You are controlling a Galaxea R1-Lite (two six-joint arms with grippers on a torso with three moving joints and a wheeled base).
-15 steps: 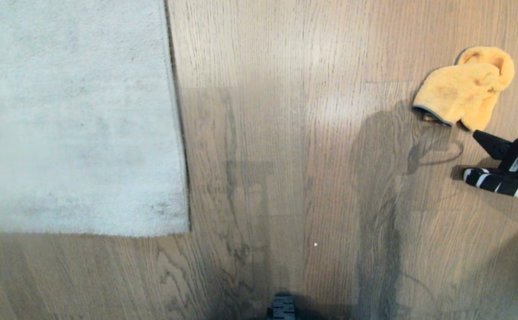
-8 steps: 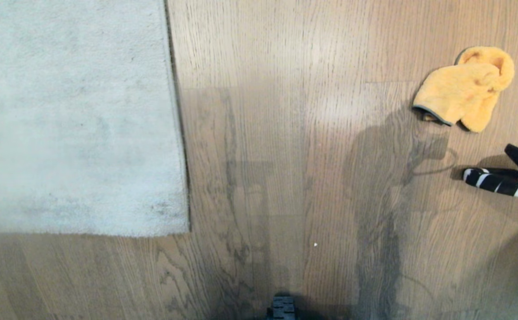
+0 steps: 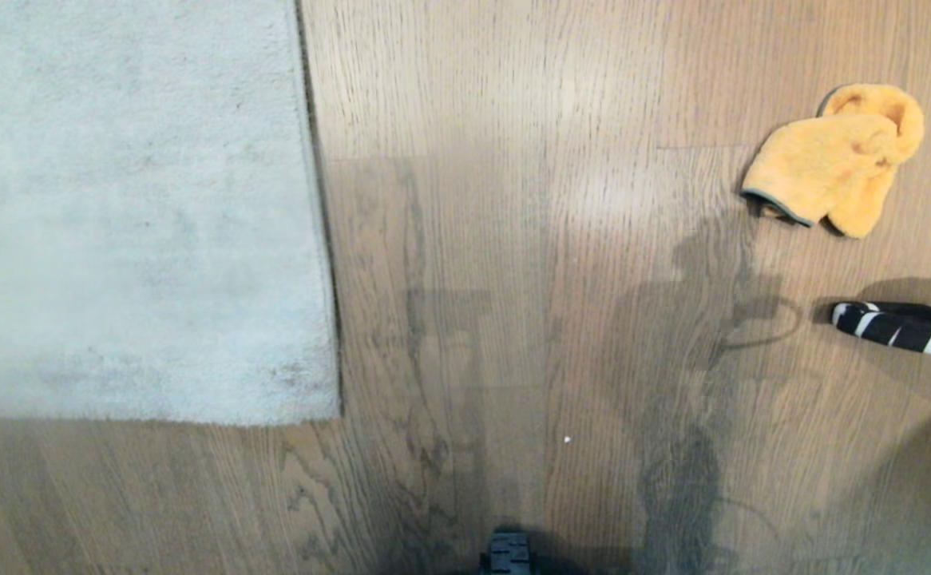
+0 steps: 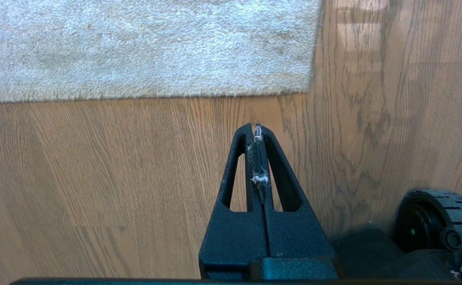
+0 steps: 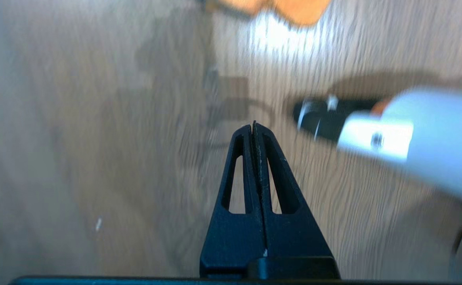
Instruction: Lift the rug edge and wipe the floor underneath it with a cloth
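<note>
Rug edge (image 3: pixel 330 319) flat, cloth (image 3: pixel 833 164) loose on floor (image 3: pixel 513 239); both grippers, left gripper (image 4: pixel 256 127) and right gripper (image 5: pixel 253 124), pressed together, empty. Right must reopen above cloth's middle before grabbing.

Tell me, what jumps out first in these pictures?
A bright orange-yellow cloth lies crumpled on the brown wood floor at far right. A big pale rug fills the upper left, its corner lying flat. A black-and-white striped object lies just below the cloth.
</note>
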